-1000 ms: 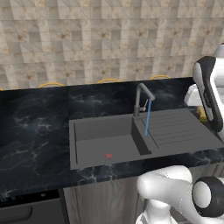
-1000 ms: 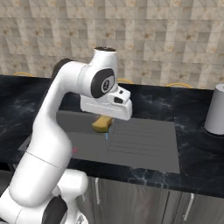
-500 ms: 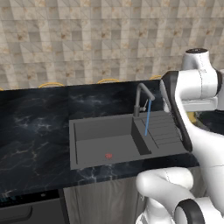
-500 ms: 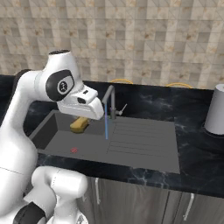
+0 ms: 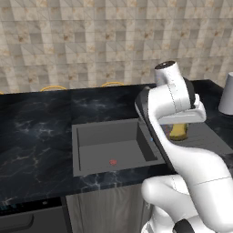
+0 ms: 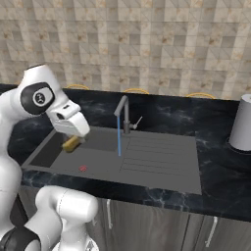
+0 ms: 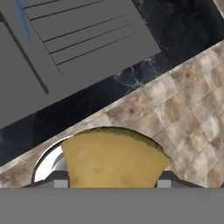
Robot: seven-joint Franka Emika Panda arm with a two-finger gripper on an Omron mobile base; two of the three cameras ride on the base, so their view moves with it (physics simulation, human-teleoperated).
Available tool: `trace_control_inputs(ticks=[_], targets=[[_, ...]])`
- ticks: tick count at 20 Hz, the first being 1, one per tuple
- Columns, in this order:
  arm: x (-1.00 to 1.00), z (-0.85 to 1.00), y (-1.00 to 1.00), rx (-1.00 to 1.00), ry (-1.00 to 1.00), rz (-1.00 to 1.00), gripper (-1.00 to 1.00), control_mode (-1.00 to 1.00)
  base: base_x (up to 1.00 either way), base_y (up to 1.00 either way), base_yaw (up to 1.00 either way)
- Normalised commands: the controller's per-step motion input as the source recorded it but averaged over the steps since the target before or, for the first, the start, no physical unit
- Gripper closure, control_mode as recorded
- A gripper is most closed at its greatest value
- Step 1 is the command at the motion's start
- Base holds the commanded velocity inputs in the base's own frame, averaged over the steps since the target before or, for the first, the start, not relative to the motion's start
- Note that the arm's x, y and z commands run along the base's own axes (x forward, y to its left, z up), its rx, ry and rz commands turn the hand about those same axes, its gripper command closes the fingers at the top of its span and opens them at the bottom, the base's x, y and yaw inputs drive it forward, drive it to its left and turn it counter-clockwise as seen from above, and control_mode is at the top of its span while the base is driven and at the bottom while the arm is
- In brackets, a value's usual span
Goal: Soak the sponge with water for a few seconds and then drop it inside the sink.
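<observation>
The yellow sponge (image 6: 70, 144) hangs in the air with my gripper (image 6: 72, 141) shut on it. In the right base view it shows in front of the left end of the dark grey sink (image 6: 162, 169), well left of the thin blue water (image 6: 118, 138) that falls from the grey faucet (image 6: 124, 113). From the left base side, the sponge (image 5: 178, 132) sits under my gripper (image 5: 179, 129), right of the sink basin (image 5: 104, 136). Close up in the hand view, the sponge (image 7: 113, 159) lies between my fingertips, with the sink's ribbed drainboard (image 7: 87, 30) and the water (image 7: 22, 21) far off.
A small red spot (image 6: 83, 168) lies on the basin floor (image 5: 113, 161). A tall grey canister (image 6: 242, 128) stands on the black marbled countertop (image 6: 220, 181) at the right. A tiled wall rises behind the counter.
The arm has swung left in front of the sink with the sponge in its grip.
</observation>
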Motion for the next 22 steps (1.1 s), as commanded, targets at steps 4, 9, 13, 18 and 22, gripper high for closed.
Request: trace_control_inputs(ticks=[4,9,13,18,22], targets=[[0.05,-0.06,0.44,-0.15,0.04,-0.24,1.00,-1.00,0.00,0.00,0.00],[0.25,-0.05,0.20,-0.10,-0.01,-0.14,1.00,-1.00,0.00,0.00,0.00],[0.34,-0.21,0.00,-0.06,-0.10,-0.08,1.00,-1.00,0.00,0.00,0.00],[0.27,-0.17,0.00,-0.06,-0.15,-0.03,1.00,-1.00,0.00,0.00,0.00],[0.09,-0.06,0.00,-0.04,-0.16,0.00,1.00,-1.00,0.00,0.00,0.00]])
